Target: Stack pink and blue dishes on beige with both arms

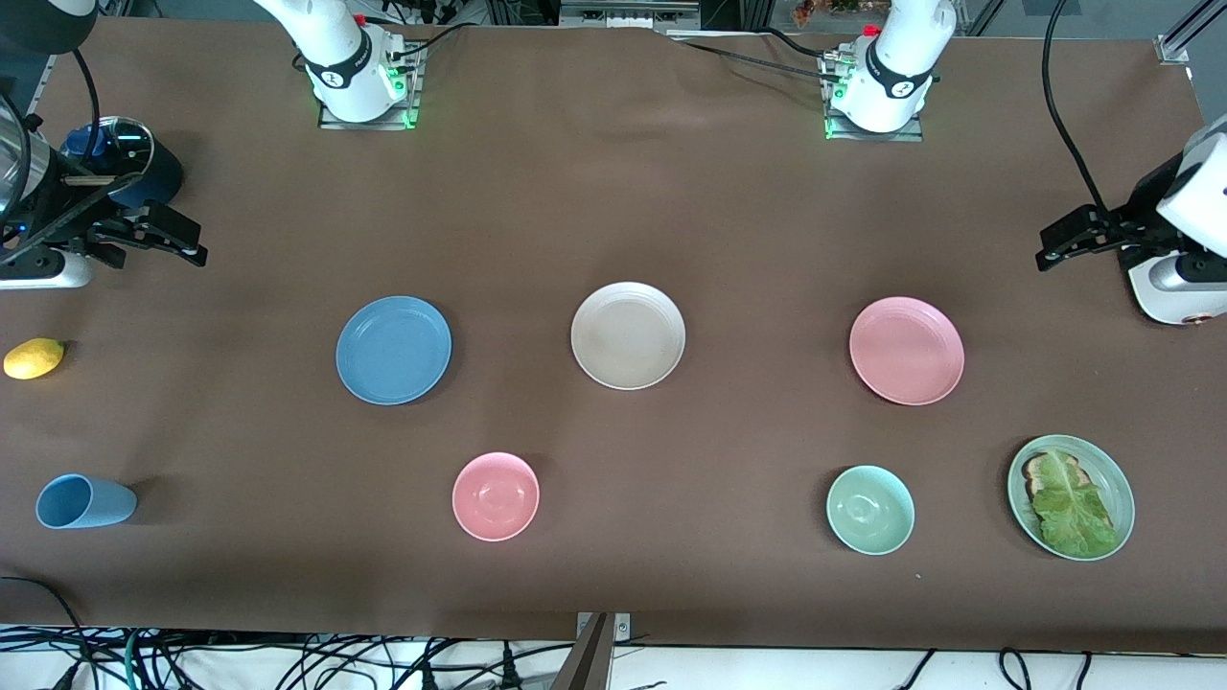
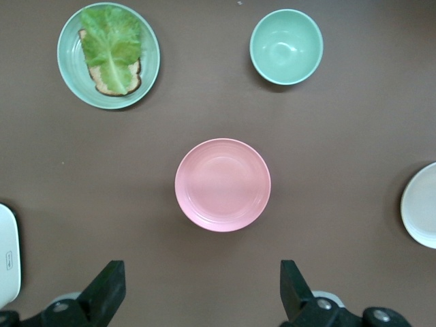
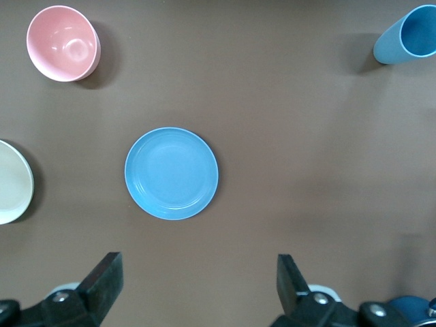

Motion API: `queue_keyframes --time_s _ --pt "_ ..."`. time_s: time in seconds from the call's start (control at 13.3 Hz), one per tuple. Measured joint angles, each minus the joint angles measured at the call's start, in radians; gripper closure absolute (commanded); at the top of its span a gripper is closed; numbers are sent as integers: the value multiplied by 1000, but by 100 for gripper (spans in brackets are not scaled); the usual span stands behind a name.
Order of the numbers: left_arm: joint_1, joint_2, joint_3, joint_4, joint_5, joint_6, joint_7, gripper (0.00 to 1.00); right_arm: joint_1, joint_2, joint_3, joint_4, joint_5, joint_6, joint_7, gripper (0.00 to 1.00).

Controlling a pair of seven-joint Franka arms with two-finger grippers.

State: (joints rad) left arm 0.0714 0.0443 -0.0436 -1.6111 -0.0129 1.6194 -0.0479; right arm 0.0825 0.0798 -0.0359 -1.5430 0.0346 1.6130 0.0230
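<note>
Both grippers, left and right, fingers spread, empty, high above surface. Pink plate, blue plate flank beige plate, apart. Risk: thin rims slip during pinch; arms collide over beige.

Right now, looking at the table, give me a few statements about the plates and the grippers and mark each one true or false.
1. The blue plate, beige plate and pink plate lie apart, none stacked. True.
2. The pink plate holds lettuce. False: the lettuce is on the green plate.
3. The left gripper is open and empty. True.
4. The right gripper grips the blue plate. False: it is open, holding nothing.
5. The blue cup stands upright. False: it lies on its side.
</note>
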Motion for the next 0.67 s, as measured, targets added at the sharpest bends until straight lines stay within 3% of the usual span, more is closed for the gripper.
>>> queue_keyframes --time_s 0.67 --pt "32 39 -2 9 0 -4 -8 0 2 0 1 0 0 0 0 0"
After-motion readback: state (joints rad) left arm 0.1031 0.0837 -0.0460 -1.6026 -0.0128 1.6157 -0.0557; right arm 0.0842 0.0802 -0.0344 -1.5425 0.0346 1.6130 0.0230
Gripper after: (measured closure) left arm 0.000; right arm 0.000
